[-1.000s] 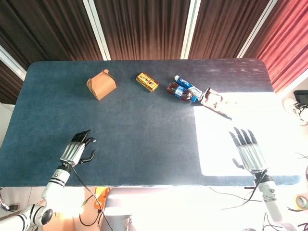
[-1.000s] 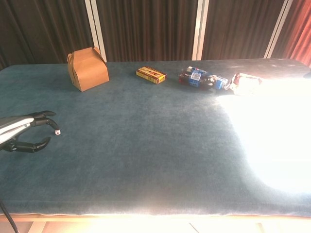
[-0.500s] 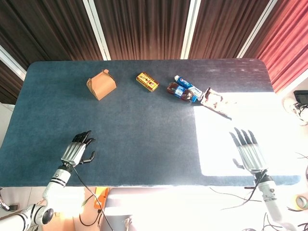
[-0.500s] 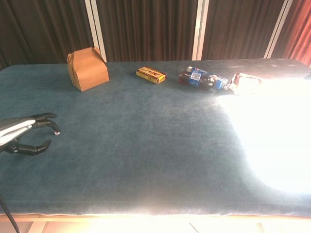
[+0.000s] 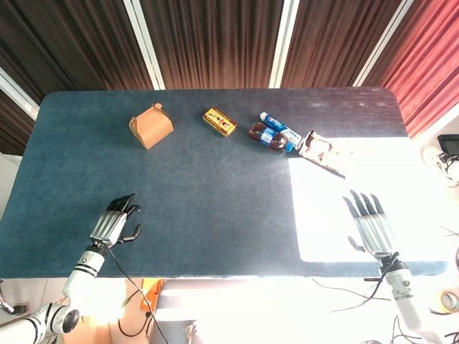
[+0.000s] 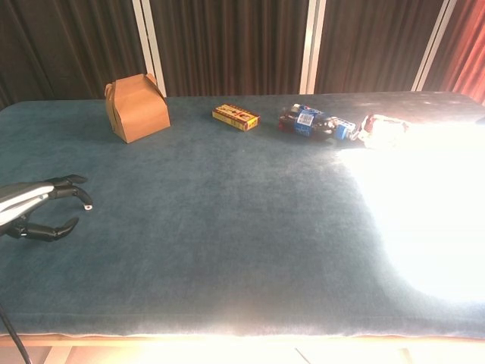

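- The small tan cardboard box with a folded handle on top (image 5: 150, 126) stands on the dark blue cloth-covered table (image 5: 215, 193), well ahead of the left hand (image 5: 113, 226) and a little to its right; it is the thing nearest to this hand.
- It looks light and stiff, but its thin walls could dent; I judge the two flat sides, or the handle, as the best places to hold.
- The left hand holds nothing, with fingers loosely curved and apart.
- The right hand (image 5: 373, 226) hovers flat with fingers straight and spread, also holding nothing.
- Count: one tan box, one yellow carton (image 5: 219, 121), one toothpaste box (image 5: 281, 130), one dark bottle (image 5: 267, 136), one crumpled wrapper (image 5: 320, 151), all ahead of the hands.
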